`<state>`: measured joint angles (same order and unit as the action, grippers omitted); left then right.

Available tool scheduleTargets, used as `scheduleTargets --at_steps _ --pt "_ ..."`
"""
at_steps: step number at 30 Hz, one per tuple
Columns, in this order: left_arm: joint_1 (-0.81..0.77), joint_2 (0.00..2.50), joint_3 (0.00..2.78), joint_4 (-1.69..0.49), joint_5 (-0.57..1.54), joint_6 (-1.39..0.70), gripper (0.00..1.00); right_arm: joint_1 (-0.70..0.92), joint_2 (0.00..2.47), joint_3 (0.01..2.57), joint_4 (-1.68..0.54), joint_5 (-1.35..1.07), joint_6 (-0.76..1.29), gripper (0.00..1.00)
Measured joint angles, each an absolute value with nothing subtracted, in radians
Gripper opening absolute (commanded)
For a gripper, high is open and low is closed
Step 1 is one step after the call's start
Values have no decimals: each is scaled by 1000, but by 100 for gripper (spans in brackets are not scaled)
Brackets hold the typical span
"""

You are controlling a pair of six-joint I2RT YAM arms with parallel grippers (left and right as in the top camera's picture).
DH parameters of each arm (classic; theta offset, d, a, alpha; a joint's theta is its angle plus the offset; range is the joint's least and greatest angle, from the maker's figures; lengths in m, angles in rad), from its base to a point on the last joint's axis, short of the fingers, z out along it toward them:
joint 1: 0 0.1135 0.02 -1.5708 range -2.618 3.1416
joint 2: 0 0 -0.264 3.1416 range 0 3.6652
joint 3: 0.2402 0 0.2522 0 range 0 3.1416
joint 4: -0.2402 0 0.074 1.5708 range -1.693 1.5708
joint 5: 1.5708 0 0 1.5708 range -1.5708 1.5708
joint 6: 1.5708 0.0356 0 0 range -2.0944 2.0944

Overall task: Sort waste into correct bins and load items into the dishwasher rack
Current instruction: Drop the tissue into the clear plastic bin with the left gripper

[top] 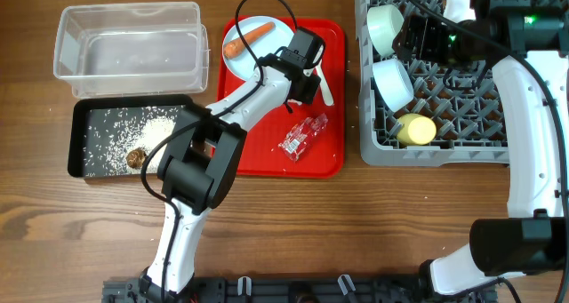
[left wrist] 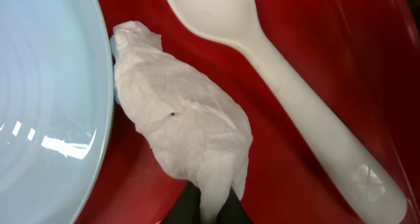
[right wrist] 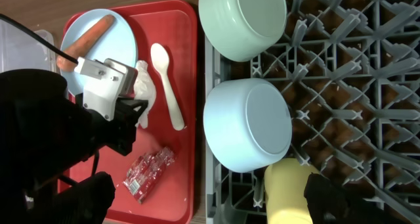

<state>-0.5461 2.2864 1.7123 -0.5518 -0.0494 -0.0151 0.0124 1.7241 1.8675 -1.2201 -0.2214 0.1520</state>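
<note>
Napkin (left wrist: 184, 125) lies crumpled against plate (left wrist: 46, 106) rim, spoon (left wrist: 295, 99) just beyond; left gripper (left wrist: 209, 207) clamps napkin's tail. Best lift straight up, clear of plate, carrot (top: 249, 36) undisturbed, then carry to clear tub (top: 129, 10) beyond plate.

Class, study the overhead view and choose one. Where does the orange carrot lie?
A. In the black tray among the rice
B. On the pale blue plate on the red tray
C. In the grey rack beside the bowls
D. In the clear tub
B: the carrot lies slantwise on the pale blue plate, which sits at the far left corner of the red tray.
</note>
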Motion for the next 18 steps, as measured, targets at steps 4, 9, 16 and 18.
scheduleTargets --at_steps 4,9,16,18 --pt "-541 2233 1720 -735 -56 -15 4 12 1724 1868 -1234 -221 152 96" --pt "-454 2006 1751 -728 -105 -15 4 12 1724 1868 -1246 -225 152 96" --pt "-25 1964 1804 -593 -142 -56 49 12 1724 1868 -1264 -225 151 96" --pt "21 2027 1798 -591 -137 -91 100 12 1724 1868 -1264 -224 148 96"
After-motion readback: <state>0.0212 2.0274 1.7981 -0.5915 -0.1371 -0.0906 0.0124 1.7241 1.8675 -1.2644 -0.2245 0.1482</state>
